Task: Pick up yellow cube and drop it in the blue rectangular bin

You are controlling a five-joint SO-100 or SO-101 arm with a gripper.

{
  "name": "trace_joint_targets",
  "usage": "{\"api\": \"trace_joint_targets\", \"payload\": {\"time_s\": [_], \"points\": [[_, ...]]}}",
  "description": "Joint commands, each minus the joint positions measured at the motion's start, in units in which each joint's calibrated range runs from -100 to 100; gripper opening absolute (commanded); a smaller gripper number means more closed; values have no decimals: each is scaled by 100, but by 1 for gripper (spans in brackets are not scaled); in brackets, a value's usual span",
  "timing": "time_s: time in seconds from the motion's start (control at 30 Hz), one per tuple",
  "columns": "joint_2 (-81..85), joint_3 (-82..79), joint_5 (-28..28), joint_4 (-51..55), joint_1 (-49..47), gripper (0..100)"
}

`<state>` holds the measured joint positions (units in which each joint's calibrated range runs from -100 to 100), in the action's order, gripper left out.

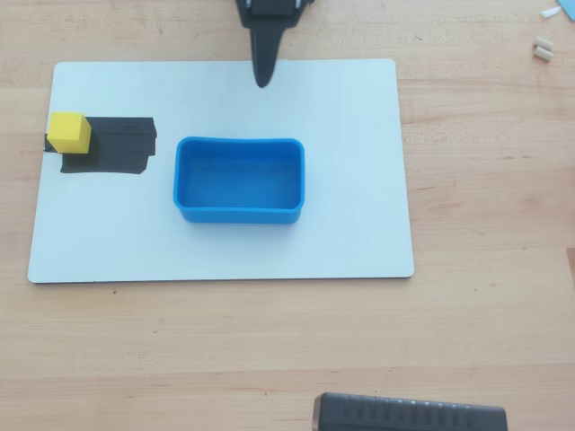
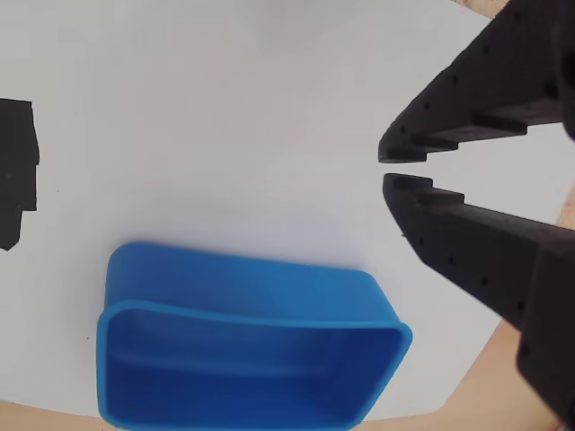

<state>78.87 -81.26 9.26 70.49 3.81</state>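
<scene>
1. Since the gripper (image 2: 384, 171) hangs empty over the white board (image 1: 359, 224), fingertips almost together, it is well apart from the yellow cube (image 1: 69, 131).
2. The cube sits on black tape (image 1: 121, 148) at the board's left edge in the overhead view; a sloppy grab might nudge it off.
3. One cube, one blue rectangular bin (image 1: 239, 215), empty.

- Overhead view: bright, even, diffuse light; the pale wooden desk (image 1: 485, 296) shows only soft, faint shadows.
- The white rectangular board (image 1: 341, 224) reads slightly washed out, without hard glare.
- Wrist view: the board looks bluish-grey, focus mildly soft; a faint shadow edges the bright blue plastic bin (image 2: 243, 359).
</scene>
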Motion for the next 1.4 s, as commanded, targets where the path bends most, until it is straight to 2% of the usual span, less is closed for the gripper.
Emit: {"api": "trace_joint_targets", "payload": {"time_s": [0.0,0.2,0.4,0.57,0.73,1.23,1.37], "points": [[-1742,2317,88,432,442,0],[-3452,4354,493,1266,1077,0],[-4390,4999,1226,1192,2140,0],[-4966,5481,1631,903,2792,1],[-6322,6390,1690,605,3307,1],[-7920,7299,1690,-675,3521,0],[-7938,7472,1680,-575,3512,0]]}}
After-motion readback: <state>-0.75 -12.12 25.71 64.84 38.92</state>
